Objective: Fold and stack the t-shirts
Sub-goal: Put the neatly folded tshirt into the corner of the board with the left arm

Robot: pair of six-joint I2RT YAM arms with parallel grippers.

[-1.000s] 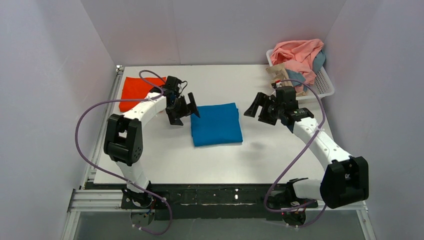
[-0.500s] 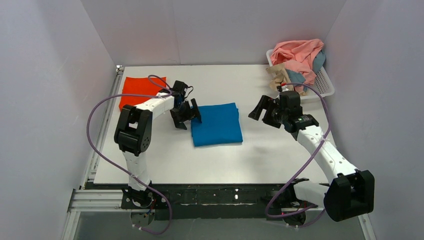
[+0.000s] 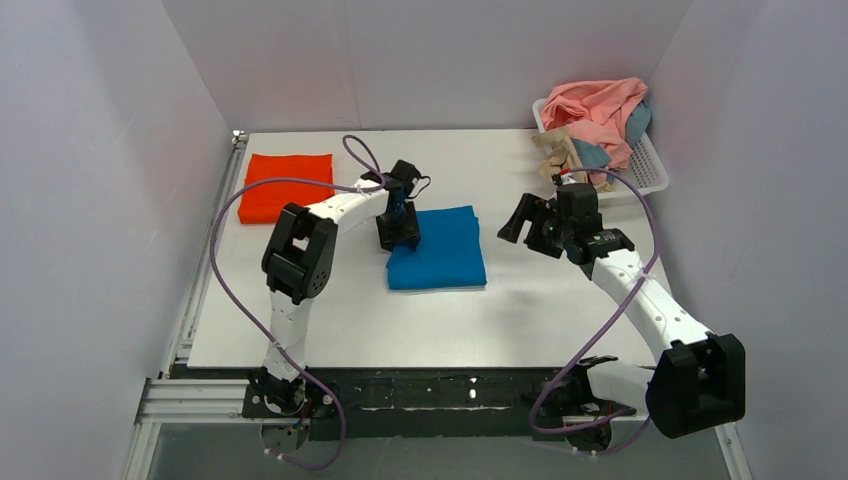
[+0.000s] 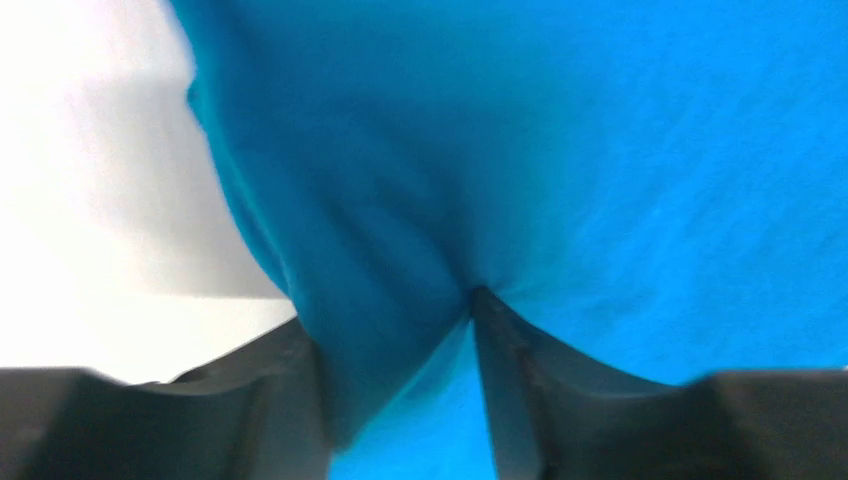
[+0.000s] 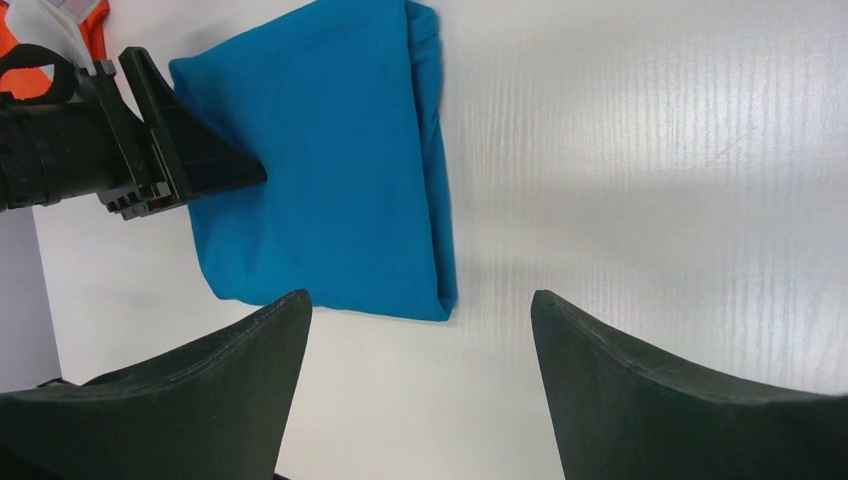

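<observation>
Top external: fixed high behind arm bases, angled down and forward, whole table [image 3: 330, 330] in frame
Left wrist: almost against blue t-shirt [image 4: 600, 150], cloth fills view, blurred
Right wrist: higher, farther, looks down past right gripper [image 5: 418, 300]
Shared: blue t-shirt in all three; left gripper [image 5: 250, 172] in right wrist view too

That blue shirt [image 3: 436, 248] is soft matt cloth with a fine knit, orange shirt [image 3: 288, 185] same. The table [image 3: 420, 330] looks smooth, white, slightly shiny; the basket [image 3: 652, 170] is white plastic.
</observation>
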